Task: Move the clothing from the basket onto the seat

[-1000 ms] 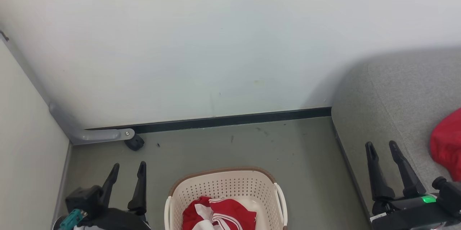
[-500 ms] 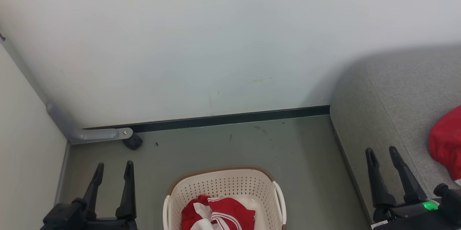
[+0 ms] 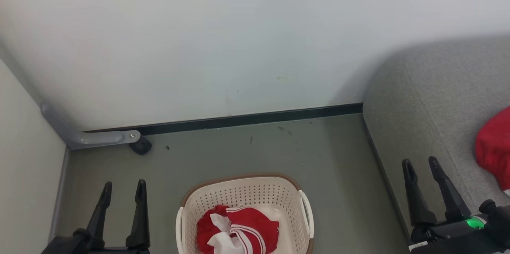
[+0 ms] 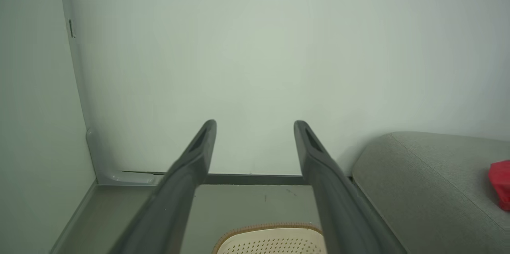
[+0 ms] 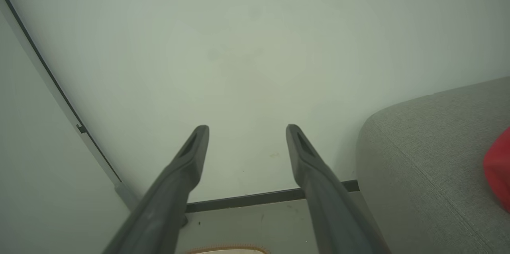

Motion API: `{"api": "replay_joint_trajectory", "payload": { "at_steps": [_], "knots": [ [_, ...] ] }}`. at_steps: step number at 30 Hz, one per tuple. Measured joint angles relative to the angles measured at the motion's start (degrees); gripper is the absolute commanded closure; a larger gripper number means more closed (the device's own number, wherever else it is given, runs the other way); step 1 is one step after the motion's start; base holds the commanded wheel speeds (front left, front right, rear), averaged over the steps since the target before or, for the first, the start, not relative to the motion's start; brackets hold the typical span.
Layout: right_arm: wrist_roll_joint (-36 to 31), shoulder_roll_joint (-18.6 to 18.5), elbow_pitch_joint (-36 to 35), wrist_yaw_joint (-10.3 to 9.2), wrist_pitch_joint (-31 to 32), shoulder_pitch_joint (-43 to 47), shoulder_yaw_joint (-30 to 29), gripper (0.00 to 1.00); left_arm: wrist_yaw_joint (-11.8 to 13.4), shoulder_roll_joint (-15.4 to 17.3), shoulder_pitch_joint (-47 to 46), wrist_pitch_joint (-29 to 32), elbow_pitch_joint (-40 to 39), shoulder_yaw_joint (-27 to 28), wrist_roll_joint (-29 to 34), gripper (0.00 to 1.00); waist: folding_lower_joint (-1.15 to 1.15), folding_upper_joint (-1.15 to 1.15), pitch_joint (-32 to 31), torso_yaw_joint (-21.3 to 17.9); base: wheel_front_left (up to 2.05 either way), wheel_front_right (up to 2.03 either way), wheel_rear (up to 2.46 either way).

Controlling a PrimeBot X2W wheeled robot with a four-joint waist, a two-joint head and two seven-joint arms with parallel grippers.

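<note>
head view: i'm parking my left claw (image 3: 124,184) low on the left, its 2 fingers spread wide with nothing between them, and my right claw (image 3: 419,161) low on the right, equally wide and empty, in front of the seat (image 3: 438,98). the basket (image 3: 239,177) is sitting on the floor (image 3: 259,150) between my 2 claws, and i'm judging that's why both are waiting open: either one could dip in. the clothing (image 3: 239,230) is lying crumpled in the basket, red with white panels and striped trim. i'm counting 1 heap there, and i cannot tell how many garments are making it up. 1 more red piece (image 3: 494,146) is resting on the seat at the right edge, so part of the job looks done.

left wrist view: i'm looking along my left claw (image 4: 255,124), 2 fingers apart, gripping nothing and aiming at the wall (image 4: 255,47). the basket rim is peeking in below, the seat is lying to the right, and the red piece is on it.

right wrist view: my right claw (image 5: 246,128) is showing 2 parted fingers, empty too. 1 seat, 1 red piece on it, and a sliver of the basket at the bottom.
</note>
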Motion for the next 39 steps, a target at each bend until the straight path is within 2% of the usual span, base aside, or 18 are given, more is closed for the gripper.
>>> {"api": "replay_joint_trajectory", "payload": {
  "at_steps": [7, 19, 30, 39],
  "knots": [
    [-0.04, 0.05, -1.13, -0.01, 0.00, -1.35, 0.08, 0.00, 0.03, 0.08, -0.68, 0.30, -2.92, -0.49, 0.24, 0.00, 0.01, 0.00, 3.17, -0.82, 0.00, 0.00, 0.00],
    [-0.05, 0.29, -2.43, -0.60, 0.00, -3.71, -0.89, 0.00, -0.14, 0.90, -7.59, 4.74, -2.75, -2.22, 0.76, 0.00, 0.01, 0.00, 9.79, -2.23, 0.00, 0.00, 0.00],
    [-0.16, 1.01, -4.39, -1.11, 0.00, -6.99, -1.25, 0.00, -2.64, -1.52, -15.61, 11.07, 5.23, -8.78, 1.26, 0.00, 0.01, 0.01, 16.67, -3.49, 0.00, 0.00, 0.00],
    [-0.77, 1.46, -5.67, -1.37, -0.01, -10.39, -1.22, 0.00, -4.20, -3.50, -23.63, 15.53, 15.36, -11.09, 2.27, 0.00, 0.01, 0.01, 23.07, -5.03, 0.00, 0.00, 0.00]
  ]
}}
